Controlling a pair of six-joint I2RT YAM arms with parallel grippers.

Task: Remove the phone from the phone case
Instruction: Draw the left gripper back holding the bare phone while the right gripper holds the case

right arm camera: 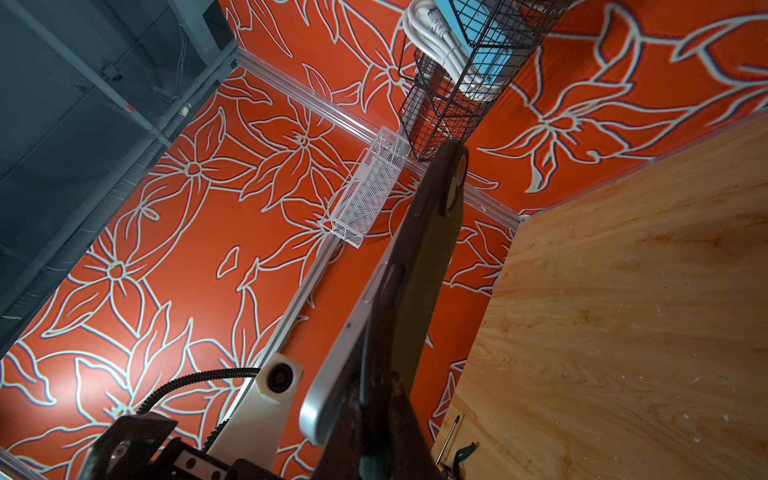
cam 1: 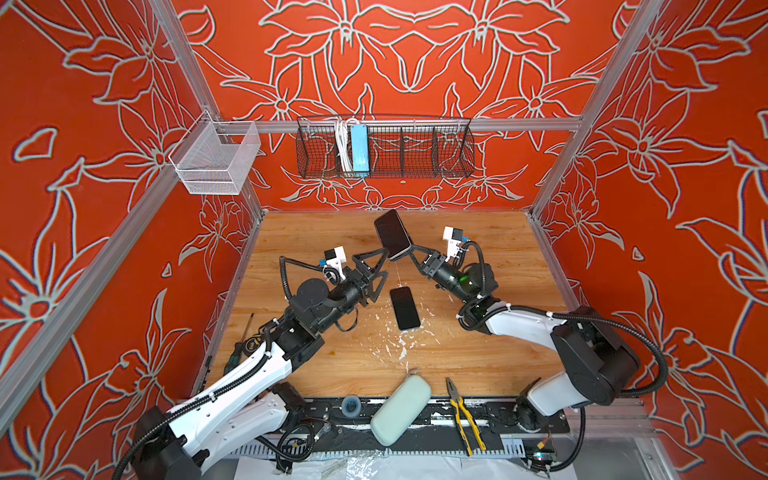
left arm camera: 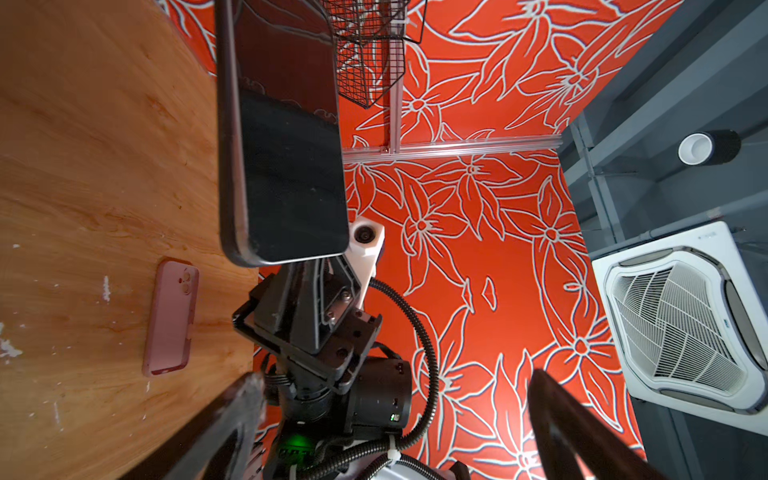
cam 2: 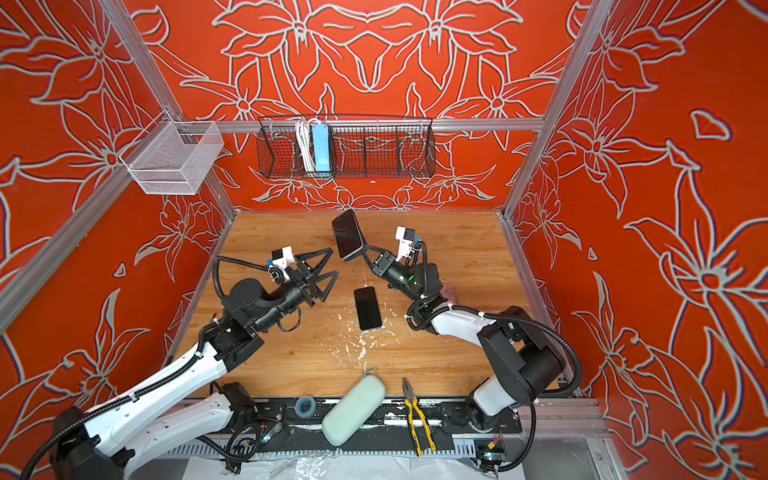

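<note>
My right gripper (cam 1: 409, 249) (cam 2: 365, 249) (right arm camera: 374, 336) is shut on the lower end of a dark phone (cam 1: 392, 235) (cam 2: 348, 235) (left arm camera: 291, 145) (right arm camera: 428, 249) and holds it up over the back of the table. Its edge is silver near the grip and darker higher up. Whether a phone case is on it I cannot tell. My left gripper (cam 1: 384, 262) (cam 2: 334, 262) (left arm camera: 395, 386) stands wide open just left of it, holding nothing. A second phone-sized slab (cam 1: 404, 308) (cam 2: 368, 308) (left arm camera: 170, 318) lies flat below. It looks dark from above, and a separate pink one with a camera cutout shows in the left wrist view.
White flecks (cam 1: 401, 349) dot the wooden table. At the front edge lie a pale green pouch (cam 1: 401, 409), yellow-handled pliers (cam 1: 465, 415) and a tape roll (cam 1: 350, 405). A screwdriver (cam 1: 239, 345) lies at the left edge. A black wire basket (cam 1: 453, 149) and a white mesh basket (cam 1: 216, 160) hang above.
</note>
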